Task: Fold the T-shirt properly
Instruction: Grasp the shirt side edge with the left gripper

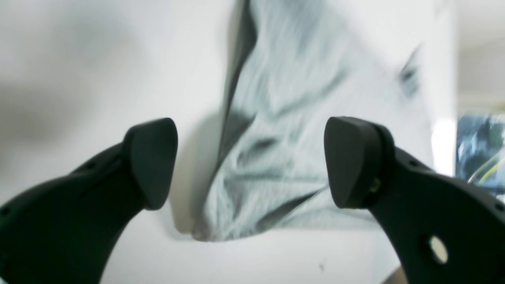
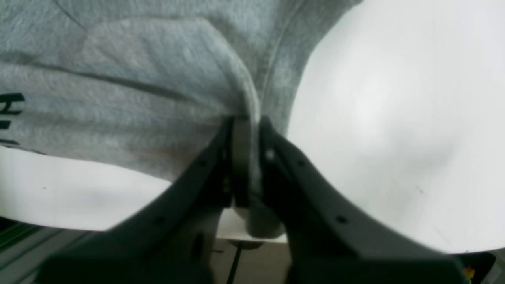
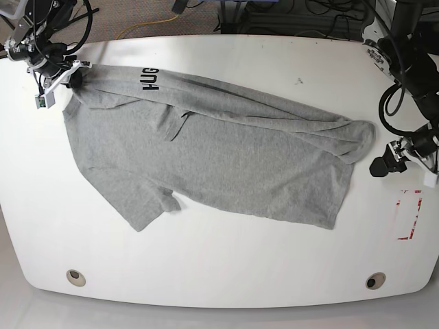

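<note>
The light grey T-shirt [image 3: 226, 151] lies spread and creased across the white table [image 3: 219, 274], with black lettering [image 3: 150, 79] near its far left end. My right gripper [image 3: 74, 77] is at the table's far left corner. In the right wrist view it [image 2: 246, 130] is shut on a fold of the shirt's edge [image 2: 138, 98]. My left gripper [image 3: 379, 166] is beside the shirt's bunched right end. In the left wrist view it [image 1: 250, 161] is open and empty, with the crumpled cloth [image 1: 284, 118] between and beyond the fingers.
A red-outlined rectangle [image 3: 409, 214] is marked on the table at the right edge. Two round holes [image 3: 76, 277] [image 3: 374, 280] sit near the front edge. Cables and frame parts [image 3: 288, 17] lie behind the table.
</note>
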